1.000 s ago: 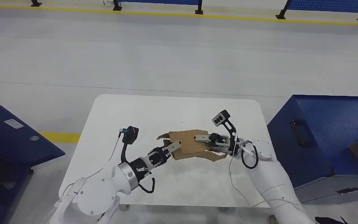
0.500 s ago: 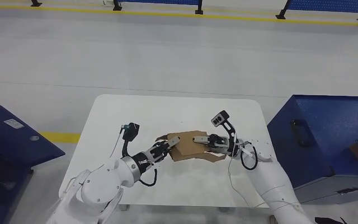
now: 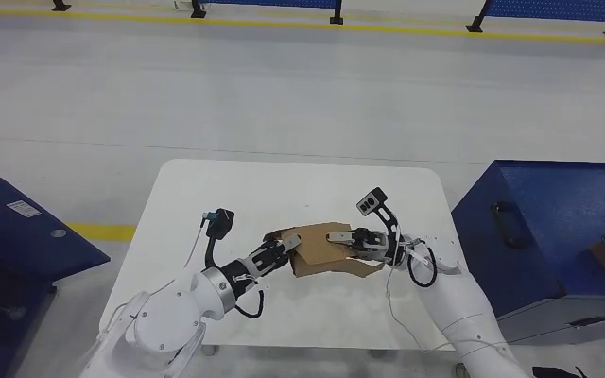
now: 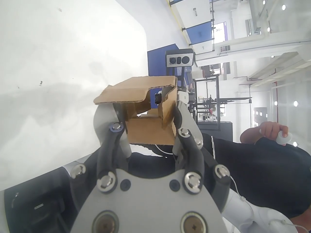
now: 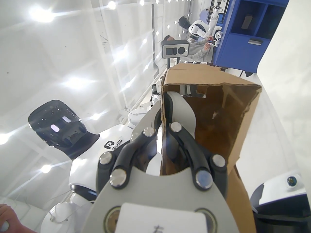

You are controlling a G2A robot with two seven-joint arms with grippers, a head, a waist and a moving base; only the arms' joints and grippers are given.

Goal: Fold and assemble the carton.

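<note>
The brown cardboard carton [image 3: 326, 251] is held above the white table [image 3: 236, 198], between both arms. It is partly opened into a box shape, with loose flaps at its ends. My left gripper [image 3: 282, 249] is at the carton's left end. In the left wrist view its fingers [image 4: 181, 112] are on both sides of the carton [image 4: 145, 90], but the left gripper [image 4: 148, 109] is still closing and not yet shut on it. My right gripper [image 3: 342, 236] is at the right end. The right gripper [image 5: 165, 105] is shut on one wall of the carton [image 5: 218, 112], one finger inside and one outside.
A blue cabinet [image 3: 539, 227] stands just past the table's right edge. Another blue unit [image 3: 38, 236] stands off the left side. White tabletop lies bare around the carton on all sides.
My left gripper has moved in to the carton's left end and is closing around it. The carton has gone from nearly flat to more box-shaped. The right gripper has hardly moved.
</note>
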